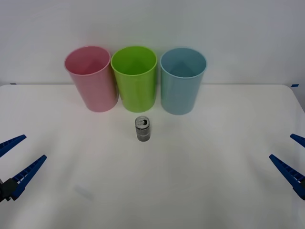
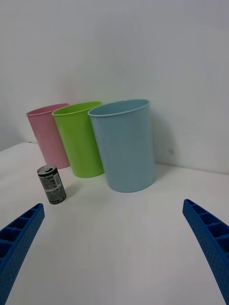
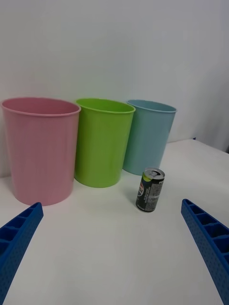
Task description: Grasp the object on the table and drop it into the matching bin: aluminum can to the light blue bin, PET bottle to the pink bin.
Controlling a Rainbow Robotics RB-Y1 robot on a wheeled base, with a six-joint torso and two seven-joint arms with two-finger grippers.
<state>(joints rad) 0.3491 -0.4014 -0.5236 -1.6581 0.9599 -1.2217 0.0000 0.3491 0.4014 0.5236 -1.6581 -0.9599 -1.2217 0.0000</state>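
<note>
can [image 1: 143, 129] upright before lime bin [image 1: 135, 78], both end effectors [image 1: 16, 160] [image 1: 291, 162] spread apart, right cut off at frame edge, label prob unreadable.

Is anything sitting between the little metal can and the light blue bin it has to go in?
Nothing visible. The small black metal can stands upright on bare white tabletop, in front of the lime green plastic bin; the tall light blue plastic bin stands beside that one, toward the robot's right.

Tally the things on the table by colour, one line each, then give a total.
Pink bin: 1
Green bin: 1
Light blue bin: 1
Black can: 1
Total: 4
</note>
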